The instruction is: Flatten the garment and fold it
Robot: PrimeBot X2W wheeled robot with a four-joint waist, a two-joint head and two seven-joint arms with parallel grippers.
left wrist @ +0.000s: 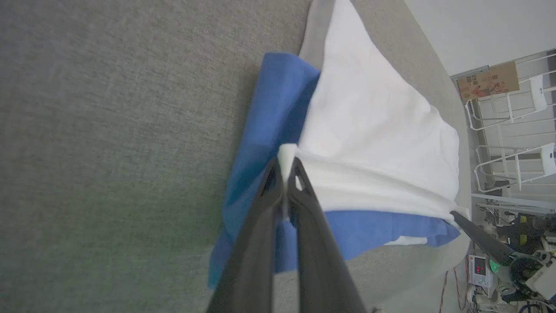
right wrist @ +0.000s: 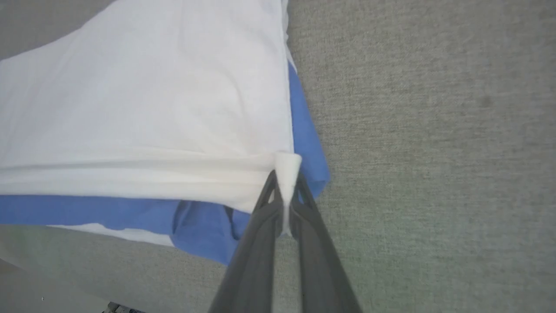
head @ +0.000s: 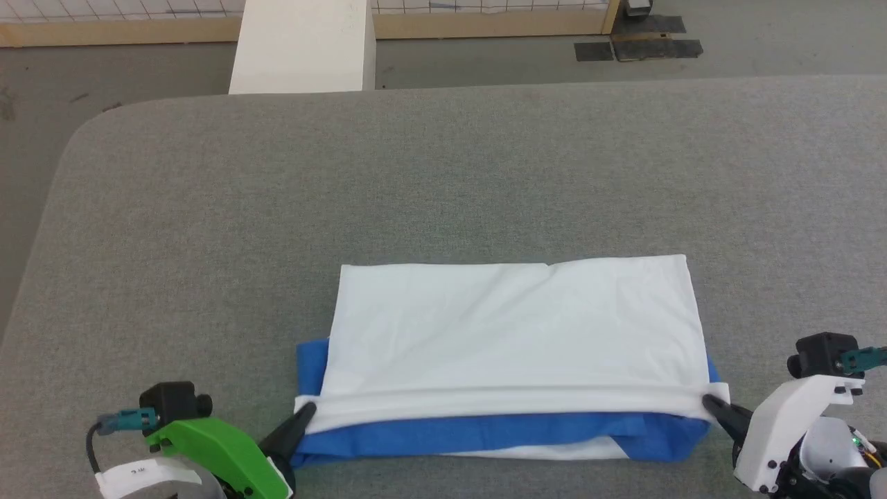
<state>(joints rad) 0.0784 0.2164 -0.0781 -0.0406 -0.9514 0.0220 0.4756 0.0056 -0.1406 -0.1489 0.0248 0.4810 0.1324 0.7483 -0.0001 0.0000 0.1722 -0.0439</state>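
Note:
The garment (head: 513,326) lies partly folded on the grey table, a white panel on top with blue sleeve cloth showing along its near edge and left side. My left gripper (head: 306,411) is shut on the white near-left corner, seen pinched between the dark fingers in the left wrist view (left wrist: 286,163). My right gripper (head: 708,402) is shut on the white near-right corner, which pokes up between its fingers (right wrist: 286,174). The white edge is drawn taut between the two grippers. In the left wrist view the garment (left wrist: 373,130) stretches away towards the right gripper (left wrist: 456,215).
The grey felt table (head: 443,173) reaches far beyond the garment, with a rounded far-left corner. A white box (head: 303,45) stands on the floor behind the table's far edge. Dark mats (head: 637,45) lie on the floor at the far right.

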